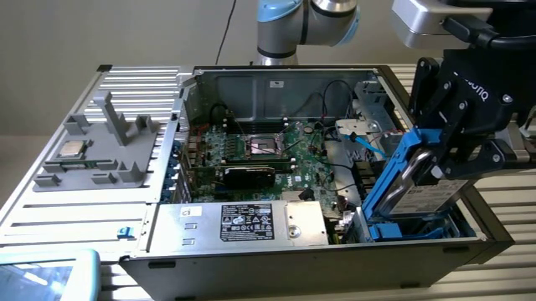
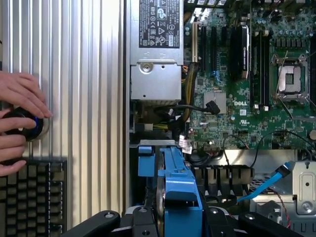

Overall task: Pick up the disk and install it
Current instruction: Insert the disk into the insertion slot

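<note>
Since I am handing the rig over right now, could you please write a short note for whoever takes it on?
Gripper: shut on the disk, which is held on edge and tilted.
Disk: at the exterior view's right end of the open computer case, with its lower end down at the blue drive bay.
Done: disk picked up and brought to the bay.
Left: disk not yet seated; most of it stands up out of the case.
Note: a person's hand rests on a round knob beside the case.
</note>
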`<state>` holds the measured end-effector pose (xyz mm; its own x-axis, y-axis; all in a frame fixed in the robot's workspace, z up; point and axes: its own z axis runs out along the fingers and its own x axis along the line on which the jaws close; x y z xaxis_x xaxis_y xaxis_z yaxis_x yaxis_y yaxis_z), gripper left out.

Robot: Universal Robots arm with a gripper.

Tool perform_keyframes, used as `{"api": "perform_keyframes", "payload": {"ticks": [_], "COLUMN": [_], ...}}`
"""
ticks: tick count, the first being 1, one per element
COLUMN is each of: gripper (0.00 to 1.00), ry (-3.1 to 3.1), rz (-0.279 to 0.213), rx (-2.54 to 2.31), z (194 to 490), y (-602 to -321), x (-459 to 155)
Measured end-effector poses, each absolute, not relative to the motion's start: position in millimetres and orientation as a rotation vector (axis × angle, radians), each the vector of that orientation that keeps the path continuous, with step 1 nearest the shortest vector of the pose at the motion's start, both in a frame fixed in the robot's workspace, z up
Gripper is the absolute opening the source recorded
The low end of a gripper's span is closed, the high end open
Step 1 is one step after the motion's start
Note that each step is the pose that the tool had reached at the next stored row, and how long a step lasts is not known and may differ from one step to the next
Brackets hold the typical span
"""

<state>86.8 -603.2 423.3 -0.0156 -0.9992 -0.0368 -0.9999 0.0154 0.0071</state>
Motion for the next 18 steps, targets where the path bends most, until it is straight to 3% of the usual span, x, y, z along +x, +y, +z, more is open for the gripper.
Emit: {"api": "perform_keyframes", "payload": {"ticks": [18], "gripper": [0.37], "ry": [2.215], "rz": [0.065], "rx": [-2.181], "z": [414.7], "y": [-607.4], "x": [87.0]}}
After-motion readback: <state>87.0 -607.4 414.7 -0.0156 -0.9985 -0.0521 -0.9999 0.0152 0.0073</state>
